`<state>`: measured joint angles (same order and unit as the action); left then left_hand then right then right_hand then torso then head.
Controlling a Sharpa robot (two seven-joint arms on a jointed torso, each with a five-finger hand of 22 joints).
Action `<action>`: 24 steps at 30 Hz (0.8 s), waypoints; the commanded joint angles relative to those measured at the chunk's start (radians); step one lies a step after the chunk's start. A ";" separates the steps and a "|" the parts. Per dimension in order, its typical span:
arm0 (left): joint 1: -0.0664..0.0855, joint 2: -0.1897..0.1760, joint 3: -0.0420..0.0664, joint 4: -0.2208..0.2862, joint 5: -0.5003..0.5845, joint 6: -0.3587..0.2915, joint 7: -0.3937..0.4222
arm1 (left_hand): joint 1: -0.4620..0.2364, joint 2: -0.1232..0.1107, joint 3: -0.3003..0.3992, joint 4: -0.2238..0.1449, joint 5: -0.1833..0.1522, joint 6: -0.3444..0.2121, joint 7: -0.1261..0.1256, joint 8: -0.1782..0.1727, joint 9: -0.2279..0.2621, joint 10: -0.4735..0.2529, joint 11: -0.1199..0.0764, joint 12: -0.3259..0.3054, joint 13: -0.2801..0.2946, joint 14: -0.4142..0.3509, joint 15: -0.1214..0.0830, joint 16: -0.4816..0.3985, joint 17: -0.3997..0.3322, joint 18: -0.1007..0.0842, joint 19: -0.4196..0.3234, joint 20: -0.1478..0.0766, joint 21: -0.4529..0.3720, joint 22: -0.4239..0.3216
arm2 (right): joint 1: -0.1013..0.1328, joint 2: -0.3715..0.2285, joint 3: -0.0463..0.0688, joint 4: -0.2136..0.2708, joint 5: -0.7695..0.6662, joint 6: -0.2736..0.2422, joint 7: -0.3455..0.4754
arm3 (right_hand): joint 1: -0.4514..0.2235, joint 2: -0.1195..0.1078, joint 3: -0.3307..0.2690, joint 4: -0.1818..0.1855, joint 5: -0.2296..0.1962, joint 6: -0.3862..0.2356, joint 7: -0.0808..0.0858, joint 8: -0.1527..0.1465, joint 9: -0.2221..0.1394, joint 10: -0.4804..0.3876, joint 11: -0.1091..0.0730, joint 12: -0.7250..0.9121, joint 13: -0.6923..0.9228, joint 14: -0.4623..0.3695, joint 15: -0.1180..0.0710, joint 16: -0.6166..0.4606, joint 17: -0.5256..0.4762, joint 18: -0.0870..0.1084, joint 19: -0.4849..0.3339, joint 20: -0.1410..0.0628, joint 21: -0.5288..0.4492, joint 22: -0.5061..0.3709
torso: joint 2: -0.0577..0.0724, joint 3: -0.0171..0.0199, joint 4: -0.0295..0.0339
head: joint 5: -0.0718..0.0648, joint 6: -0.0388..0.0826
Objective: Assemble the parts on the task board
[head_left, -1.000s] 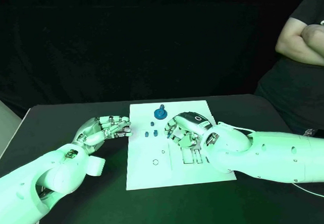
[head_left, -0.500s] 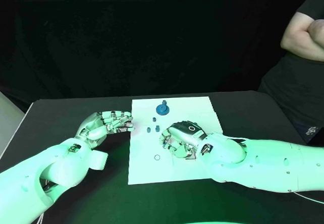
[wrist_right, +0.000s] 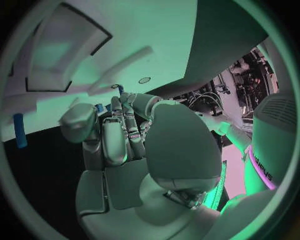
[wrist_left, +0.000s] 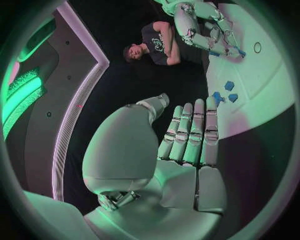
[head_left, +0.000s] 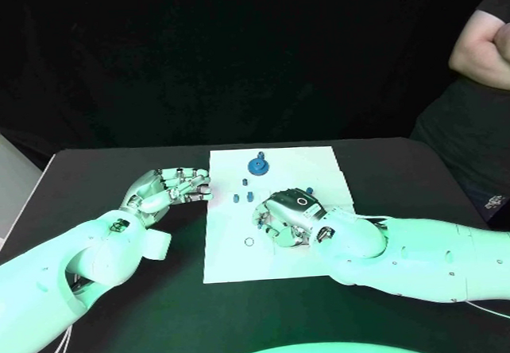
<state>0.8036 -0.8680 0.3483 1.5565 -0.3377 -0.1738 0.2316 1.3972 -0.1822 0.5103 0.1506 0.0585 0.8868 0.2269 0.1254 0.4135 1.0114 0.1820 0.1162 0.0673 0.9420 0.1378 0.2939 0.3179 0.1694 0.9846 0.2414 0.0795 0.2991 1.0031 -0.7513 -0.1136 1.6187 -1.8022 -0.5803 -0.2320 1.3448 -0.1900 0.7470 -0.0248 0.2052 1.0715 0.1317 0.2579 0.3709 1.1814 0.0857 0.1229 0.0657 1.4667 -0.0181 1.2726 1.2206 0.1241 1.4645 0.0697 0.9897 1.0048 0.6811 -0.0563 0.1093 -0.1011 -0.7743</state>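
The white task board (head_left: 231, 261) lies mid-table. A round blue part (head_left: 258, 166) stands near its far edge, and three small blue parts (head_left: 242, 195) sit near its left side, also seen as small blue parts (wrist_left: 225, 92) beyond my left hand's fingertips. My left hand (head_left: 170, 189) hovers at the board's left edge with straight fingers (wrist_left: 190, 132) side by side, holding nothing. My right hand (head_left: 290, 217) is curled over the board's middle. It pinches a thin blue part (wrist_right: 119, 90) at its fingertips, the same blue part (wrist_left: 217, 52) seen from across.
A small ring-shaped hole (head_left: 248, 242) marks the board near my right hand. A blue bar (wrist_right: 20, 131) lies by the board's edge. A white box (head_left: 2, 170) stands at the table's far left. A person (head_left: 492, 92) stands behind the right corner, arms folded.
The camera has shifted. Relative to the board, my right hand drew back from the far part to the middle; the left hand has hardly moved.
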 commanded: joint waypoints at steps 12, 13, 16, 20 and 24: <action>-0.002 -0.002 0.001 -0.001 0.007 0.013 0.004 | 0.003 0.006 -0.007 -0.001 -0.003 -0.008 0.013 0.005 -0.002 -0.008 0.004 0.005 0.001 -0.006 0.004 -0.007 0.002 0.012 0.008 0.001 -0.008 -0.002 | -0.002 0.002 0.000 -0.007 -0.055 0.006 -0.013 | -0.006 0.005 0.004 0.000 0.006 0.008 0.002 0.003 0.002 0.022 -0.018 0.003 0.001 0.047 -0.006 0.005 0.002 -0.006 0.000 -0.003 0.004 0.001 | 0.000 -0.0006 0.0007 | 0.001 -0.006; -0.002 -0.002 0.001 -0.001 0.007 0.013 0.003 | 0.003 0.005 -0.008 -0.001 -0.003 -0.009 0.013 0.005 -0.003 -0.009 0.004 0.006 0.001 -0.006 0.004 -0.007 0.002 0.012 0.008 0.001 -0.009 -0.003 | -0.002 0.002 0.000 -0.007 -0.055 0.005 -0.014 | -0.006 0.005 0.004 0.000 0.006 0.008 0.002 0.003 0.002 0.022 -0.018 0.003 0.001 0.047 -0.006 0.005 0.002 -0.006 0.000 -0.003 0.004 0.001 | 0.000 -0.0004 0.0009 | 0.001 -0.005; -0.002 -0.002 0.001 -0.002 0.007 0.014 0.002 | 0.003 0.005 -0.008 -0.001 -0.003 -0.009 0.013 0.005 -0.003 -0.009 0.004 0.006 0.001 -0.006 0.004 -0.007 0.002 0.012 0.008 0.001 -0.009 -0.003 | -0.002 0.002 0.000 -0.006 -0.056 0.002 -0.015 | -0.006 0.005 0.004 0.000 0.006 0.008 0.002 0.003 0.002 0.022 -0.018 0.003 0.001 0.047 -0.006 0.005 0.002 -0.006 0.000 -0.003 0.004 0.001 | 0.000 -0.0003 0.0010 | 0.002 -0.004; -0.002 -0.003 0.001 -0.002 0.006 0.015 0.001 | 0.002 0.005 -0.008 -0.001 -0.003 -0.010 0.013 0.005 -0.003 -0.010 0.004 0.006 0.001 -0.007 0.004 -0.007 0.002 0.012 0.008 0.001 -0.009 -0.004 | -0.002 0.001 0.000 -0.005 -0.057 -0.002 -0.016 | -0.006 0.005 0.004 0.000 0.006 0.008 0.002 0.003 0.002 0.022 -0.018 0.003 0.001 0.047 -0.006 0.005 0.002 -0.006 0.000 -0.003 0.004 0.001 | 0.000 -0.0001 0.0007 | 0.002 -0.005; -0.002 -0.003 0.001 -0.002 0.006 0.016 0.000 | 0.002 0.005 -0.009 0.000 -0.003 -0.011 0.014 0.005 -0.004 -0.011 0.004 0.006 0.001 -0.008 0.005 -0.008 0.002 0.012 0.008 0.002 -0.010 -0.005 | -0.002 0.000 0.000 -0.003 -0.061 -0.001 -0.016 | -0.007 0.005 0.006 -0.001 0.007 0.008 0.002 0.004 0.003 0.024 -0.018 0.002 0.001 0.047 -0.006 0.007 0.002 -0.006 0.001 -0.004 0.005 0.002 | 0.000 -0.0003 0.0011 | 0.002 -0.006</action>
<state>0.8035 -0.8720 0.3484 1.5530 -0.3369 -0.1720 0.2281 1.3972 -0.1822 0.5075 0.1477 0.0585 0.8829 0.2231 0.1253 0.4113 1.0078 0.1856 0.1162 0.0672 0.9382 0.1415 0.2901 0.3186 0.1693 0.9846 0.2413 0.0756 0.2957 1.0023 -0.7507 -0.1136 1.6141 -1.8431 -0.5808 -0.2439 1.3382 -0.1966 0.7467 -0.0249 0.2091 1.0738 0.1340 0.2567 0.3728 1.1839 0.0845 0.1227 0.0660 1.4666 -0.0181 1.2764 1.2213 0.1241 1.4644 0.0698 0.9895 1.0063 0.6809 -0.0568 0.1102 -0.0987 -0.7792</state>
